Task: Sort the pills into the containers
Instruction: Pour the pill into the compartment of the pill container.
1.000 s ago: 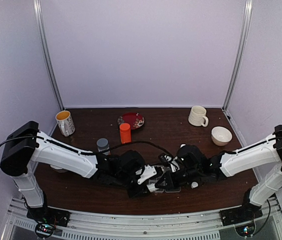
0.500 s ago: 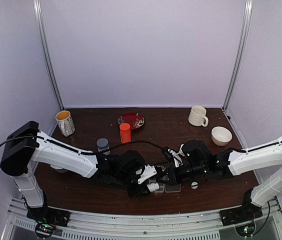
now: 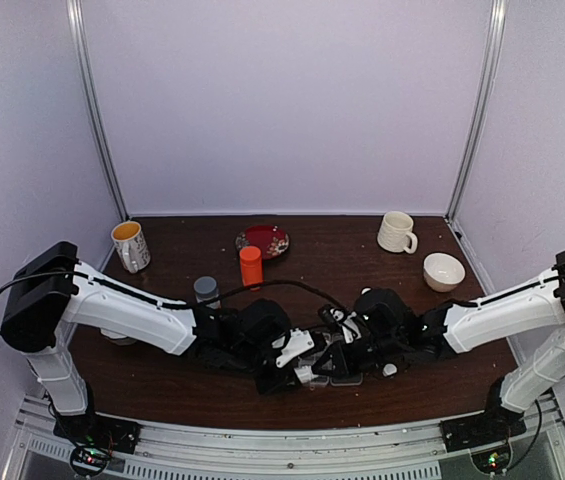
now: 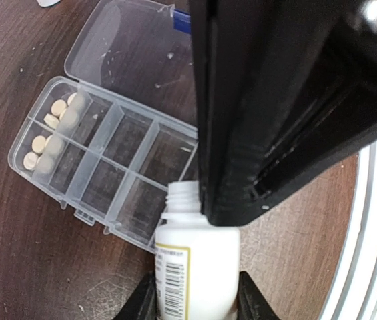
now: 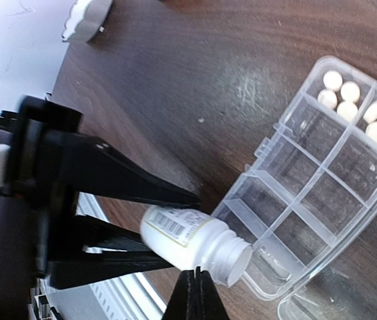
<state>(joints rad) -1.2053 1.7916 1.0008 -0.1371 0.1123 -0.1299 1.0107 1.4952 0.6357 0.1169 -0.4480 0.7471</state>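
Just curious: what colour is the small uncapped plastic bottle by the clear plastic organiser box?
White bottle; best in left wrist view.

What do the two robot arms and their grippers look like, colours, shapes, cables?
The left arm and right arm have smooth white links with boxy black joint housings. A thin black cable arcs along the left forearm. The left gripper and right gripper are black, with long tapering fingers.

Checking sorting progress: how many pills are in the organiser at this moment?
8, as far as visible: four pills in each of the two end compartments of the organiser, at the end away from the white bottle. The dividers blur some, so one may be hidden.
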